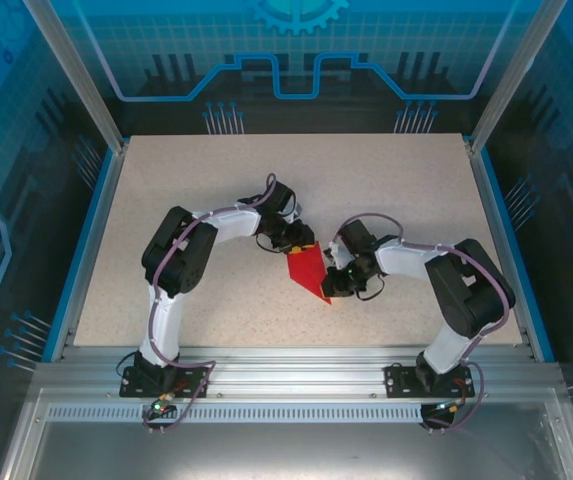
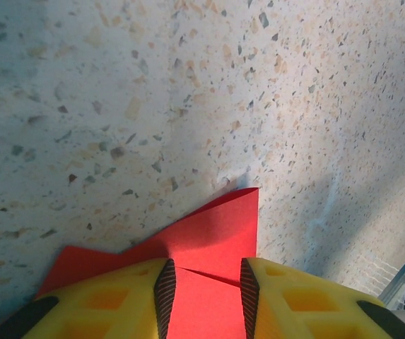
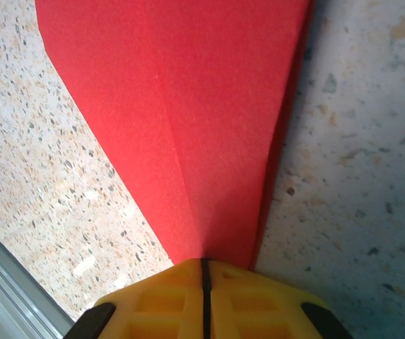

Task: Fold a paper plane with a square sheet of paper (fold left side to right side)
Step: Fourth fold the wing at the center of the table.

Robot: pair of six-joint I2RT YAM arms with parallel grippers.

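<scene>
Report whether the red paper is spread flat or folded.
Folded. The red paper is a narrow pointed shape with a centre crease, its tip under the shut right gripper.

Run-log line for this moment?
red paper: folded to a point, on table | left gripper: open over wide end | right gripper: shut, over tip

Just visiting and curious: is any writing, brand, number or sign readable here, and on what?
None can be read. The red paper is plain; the left gripper and right gripper have unmarked yellow fingers; the blue back wall shows a gear drawing and lines, no letters; the speckled table has no print.
</scene>
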